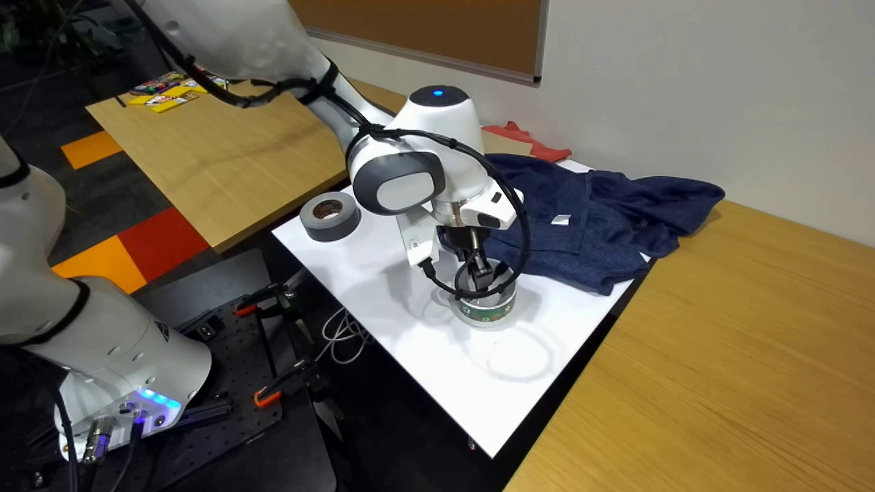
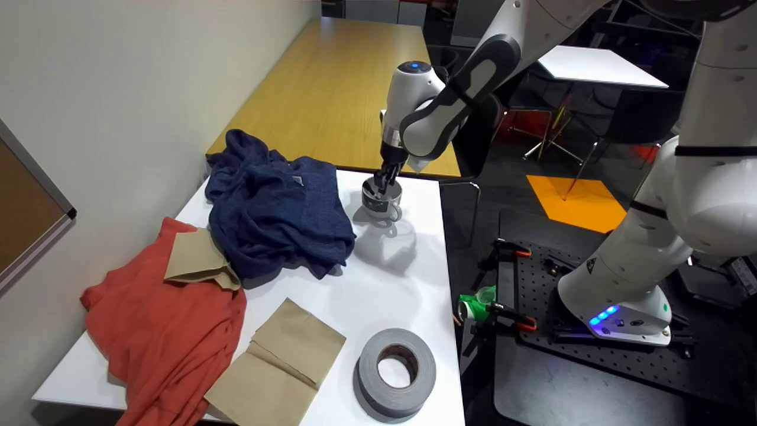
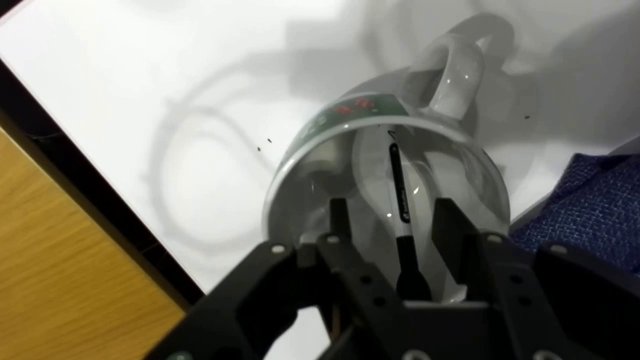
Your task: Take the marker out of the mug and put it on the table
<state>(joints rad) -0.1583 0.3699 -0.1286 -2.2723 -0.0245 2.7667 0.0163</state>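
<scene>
The white mug (image 1: 487, 316) stands upright on the white table (image 1: 383, 307), with a green patterned band and a handle. It also shows in an exterior view (image 2: 374, 207) and in the wrist view (image 3: 320, 170). The white-and-black marker (image 3: 400, 190) leans inside the mug, its black end toward the gripper. That dark end also shows at the mug's rim in an exterior view (image 2: 370, 188). My gripper (image 3: 392, 215) is open, its fingertips inside or just over the mug's mouth. The marker lies between the two fingers with a gap on each side. The gripper points down in both exterior views (image 1: 482, 277).
A navy cloth (image 2: 278, 207) lies close beside the mug. A red cloth (image 2: 171, 319), brown paper (image 2: 278, 367) and a grey tape roll (image 2: 396, 371) lie farther along the table. A wooden tabletop (image 1: 718, 342) borders the white table across a dark gap. A wall runs behind.
</scene>
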